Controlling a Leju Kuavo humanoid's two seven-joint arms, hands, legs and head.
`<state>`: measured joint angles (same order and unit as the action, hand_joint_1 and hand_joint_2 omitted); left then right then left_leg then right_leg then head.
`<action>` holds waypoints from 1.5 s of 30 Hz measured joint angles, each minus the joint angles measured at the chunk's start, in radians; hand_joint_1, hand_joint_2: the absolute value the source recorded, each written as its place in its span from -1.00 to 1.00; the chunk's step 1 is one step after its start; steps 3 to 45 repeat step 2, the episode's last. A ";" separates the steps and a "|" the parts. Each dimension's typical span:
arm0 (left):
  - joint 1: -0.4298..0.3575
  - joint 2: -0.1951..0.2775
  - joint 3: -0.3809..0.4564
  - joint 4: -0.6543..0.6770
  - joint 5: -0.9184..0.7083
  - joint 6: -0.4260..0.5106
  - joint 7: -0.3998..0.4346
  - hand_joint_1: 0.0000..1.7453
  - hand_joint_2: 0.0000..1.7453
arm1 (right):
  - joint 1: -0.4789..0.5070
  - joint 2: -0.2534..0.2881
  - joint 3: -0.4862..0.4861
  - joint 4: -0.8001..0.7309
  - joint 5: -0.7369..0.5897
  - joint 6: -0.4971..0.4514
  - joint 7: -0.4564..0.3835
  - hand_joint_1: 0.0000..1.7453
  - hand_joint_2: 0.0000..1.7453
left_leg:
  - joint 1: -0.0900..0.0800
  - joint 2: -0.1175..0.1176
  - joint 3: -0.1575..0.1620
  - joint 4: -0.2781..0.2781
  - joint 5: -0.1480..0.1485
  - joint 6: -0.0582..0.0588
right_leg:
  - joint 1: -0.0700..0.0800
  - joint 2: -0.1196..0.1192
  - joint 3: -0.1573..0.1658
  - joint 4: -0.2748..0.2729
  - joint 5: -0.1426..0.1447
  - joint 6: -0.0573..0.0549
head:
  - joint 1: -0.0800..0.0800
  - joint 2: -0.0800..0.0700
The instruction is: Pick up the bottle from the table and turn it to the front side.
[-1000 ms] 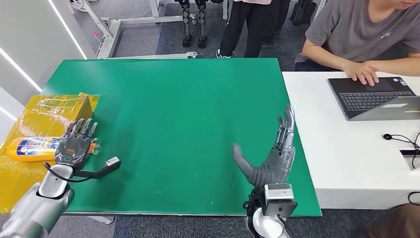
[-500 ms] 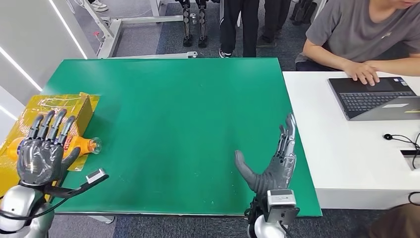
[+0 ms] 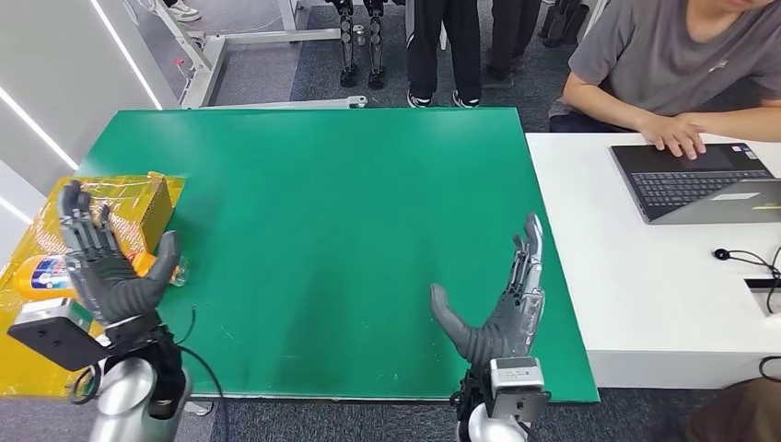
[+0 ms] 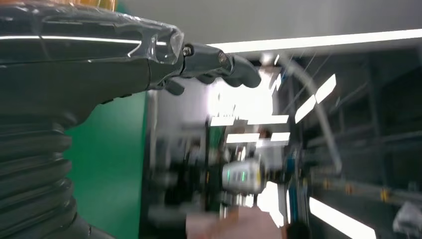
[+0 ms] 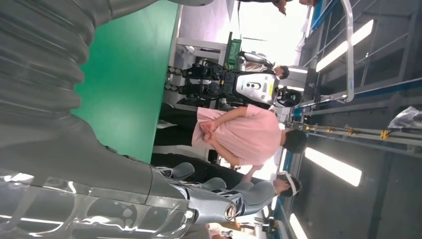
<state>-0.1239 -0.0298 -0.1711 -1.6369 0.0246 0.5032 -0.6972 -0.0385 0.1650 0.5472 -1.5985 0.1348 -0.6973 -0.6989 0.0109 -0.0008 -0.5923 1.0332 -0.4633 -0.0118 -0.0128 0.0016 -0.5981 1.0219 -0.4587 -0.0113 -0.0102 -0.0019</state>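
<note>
An orange bottle point(image 3: 41, 274) with a clear cap point(image 3: 179, 270) lies on its side on yellow sheeting point(image 3: 28, 322) at the green table's left edge. My left hand point(image 3: 106, 267) stands upright in front of the bottle's middle, fingers spread, holding nothing; whether it touches the bottle I cannot tell. The left wrist view shows its fingers point(image 4: 219, 64) extended in the air. Over the table's front right part my right hand point(image 3: 502, 308) is raised, open and empty, its fingers point(image 5: 214, 199) stretched out in the right wrist view.
The green table point(image 3: 322, 203) spreads between my hands. A yellow box point(image 3: 147, 198) stands behind the bottle. A white desk point(image 3: 645, 276) with a laptop point(image 3: 695, 180) adjoins on the right, where a person point(image 3: 681, 64) types. Other people stand beyond the far edge.
My left hand has turned from lying palm-down over the bottle to standing upright with fingers spread, its wrist moving right. The right hand has shifted slightly. The bottle has stayed in place.
</note>
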 joint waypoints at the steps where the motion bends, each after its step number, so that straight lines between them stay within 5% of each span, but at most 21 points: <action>1: 0.000 -0.024 -0.023 0.000 0.014 -0.021 -0.001 -1.00 1.00 | 0.001 -0.001 0.000 0.000 0.002 0.000 0.000 -1.00 1.00 | 0.000 0.000 0.000 0.000 0.000 0.000 | 0.000 0.000 0.000 0.000 0.000 0.000 | 0.000 0.000; 45: 0.000 -0.036 -0.034 0.000 0.020 -0.031 -0.001 -1.00 1.00 | 0.001 -0.002 0.000 0.000 0.003 0.000 0.000 -1.00 1.00 | 0.000 0.000 0.000 0.000 0.000 0.001 | 0.000 0.000 0.000 0.000 0.000 0.000 | 0.000 0.000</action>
